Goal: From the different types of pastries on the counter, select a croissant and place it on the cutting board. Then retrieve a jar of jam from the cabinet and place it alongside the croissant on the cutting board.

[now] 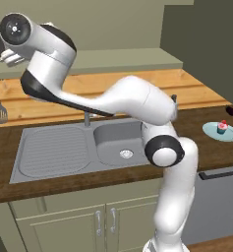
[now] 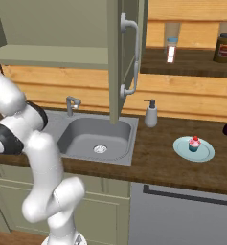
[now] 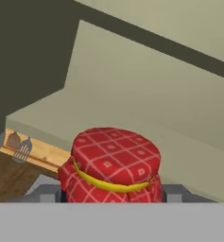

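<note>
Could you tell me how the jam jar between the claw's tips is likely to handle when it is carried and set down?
The jam jar looks squat and round, so it probably stands steadily but might roll if laid sideways. Its checked cloth cover may crumple slightly under pressure. The claw sits on either side of it, so the rigid body should hold.

**No readable text in the scene**

No word, brand, number or sign can be read on anything. The jar of jam (image 3: pixel 114 165) carries a red checked cloth lid with small pale diamond marks and a yellow band, a pattern and not lettering. The brown jar (image 2: pixel 224 48) on the shelf bears a label too blurred to read
</note>
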Robot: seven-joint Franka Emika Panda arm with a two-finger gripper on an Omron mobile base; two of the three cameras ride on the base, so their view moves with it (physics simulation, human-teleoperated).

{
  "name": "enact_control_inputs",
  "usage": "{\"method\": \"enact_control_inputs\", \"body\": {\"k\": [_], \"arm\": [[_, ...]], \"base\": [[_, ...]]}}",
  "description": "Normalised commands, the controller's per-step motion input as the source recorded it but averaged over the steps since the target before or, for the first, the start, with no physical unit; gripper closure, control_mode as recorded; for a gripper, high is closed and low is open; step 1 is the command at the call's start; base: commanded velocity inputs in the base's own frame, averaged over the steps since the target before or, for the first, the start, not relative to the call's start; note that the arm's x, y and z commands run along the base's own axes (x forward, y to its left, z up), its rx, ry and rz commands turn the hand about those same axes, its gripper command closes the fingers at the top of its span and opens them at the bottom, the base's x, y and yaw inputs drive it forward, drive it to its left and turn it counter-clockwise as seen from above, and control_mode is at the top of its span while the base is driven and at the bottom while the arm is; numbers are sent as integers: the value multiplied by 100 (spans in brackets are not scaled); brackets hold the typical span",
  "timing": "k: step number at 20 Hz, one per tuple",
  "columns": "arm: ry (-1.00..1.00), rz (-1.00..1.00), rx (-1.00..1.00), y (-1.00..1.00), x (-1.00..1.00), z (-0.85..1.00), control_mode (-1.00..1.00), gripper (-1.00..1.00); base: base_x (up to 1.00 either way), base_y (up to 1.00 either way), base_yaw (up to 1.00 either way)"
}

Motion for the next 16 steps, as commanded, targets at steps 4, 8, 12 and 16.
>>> {"method": "enact_control_inputs", "body": {"k": [4, 8, 12, 16], "arm": [[-21, 15, 14, -100, -100, -59, -100, 100], [-24, 14, 13, -89, -100, -42, -100, 100], [-3, 5, 2, -62, -14, -31, -100, 100], [-4, 15, 7, -100, -23, -52, -100, 100]], "base": [[0, 0, 0], [0, 0, 0], [0, 0, 0], [0, 0, 0]]}}
